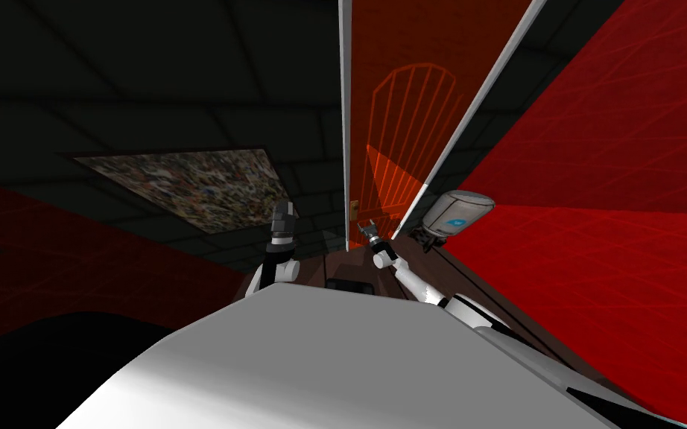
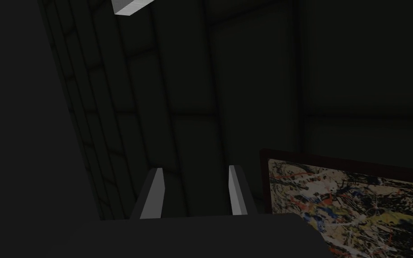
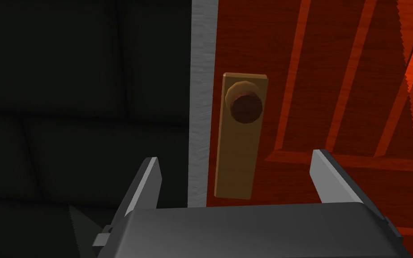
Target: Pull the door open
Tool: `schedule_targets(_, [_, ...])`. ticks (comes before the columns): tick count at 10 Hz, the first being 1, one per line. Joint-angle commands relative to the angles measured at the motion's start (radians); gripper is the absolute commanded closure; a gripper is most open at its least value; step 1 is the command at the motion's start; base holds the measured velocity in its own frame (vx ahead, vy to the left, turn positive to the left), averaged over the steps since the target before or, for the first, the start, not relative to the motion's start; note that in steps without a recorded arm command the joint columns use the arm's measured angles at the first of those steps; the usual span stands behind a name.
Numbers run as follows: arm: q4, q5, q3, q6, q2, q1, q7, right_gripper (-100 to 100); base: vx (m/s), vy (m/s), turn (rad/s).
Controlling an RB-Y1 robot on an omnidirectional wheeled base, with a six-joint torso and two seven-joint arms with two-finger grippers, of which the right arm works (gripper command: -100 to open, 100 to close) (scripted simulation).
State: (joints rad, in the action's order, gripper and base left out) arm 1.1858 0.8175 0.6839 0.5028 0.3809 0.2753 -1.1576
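Your right gripper (image 3: pixel 236 156) is nearest to the knob (image 3: pixel 246 106). It points straight at the door, its two fingers (image 3: pixel 331 177) are spread wide and grasp nothing, and it stops short of the knob without touching it. In the right wrist view the lower end of the plate (image 3: pixel 240 148) behind the knob shows in the gap between the fingers, while the knob itself sits further along the plate, beyond the fingertips. The knob is round and brown with a darker face, and the plate is a tall, narrow, tan strip. In the head view this gripper (image 1: pixel 368 229) is just below the knob (image 1: pixel 354 205), at the end of the stretched right arm. Your left gripper (image 1: pixel 282 216) is raised well apart from the knob, out on the frame's side of it. Its fingers (image 2: pixel 154 192) are drawn in to a narrow gap and there is nothing between them. The knob is mounted on a red-orange door (image 3: pixel 335 67) with raised strips on it, close to the door's edge. Just beside that edge runs the light grey frame (image 3: pixel 203 89), and the door looks shut against it. Past the frame, away from the knob, there is a dark wall (image 3: pixel 80 89), and a speckled painting (image 1: pixel 185 182) hangs on it. On the other side of the knob, beyond the door's far frame, a grey canister (image 1: pixel 457 212) with a blue mark stands near a red wall (image 1: pixel 618 186).
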Motion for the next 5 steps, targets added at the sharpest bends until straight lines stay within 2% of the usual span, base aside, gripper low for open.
schedule_targets(1, [-0.030, 0.019, 0.017, -0.001, 0.008, 0.020, -0.036, -100, 0.111, 0.037, -0.028])
schedule_targets(5, [-0.102, 0.062, 0.059, 0.001, 0.028, 0.067, -0.114, -100, 0.105, 0.058, -0.027])
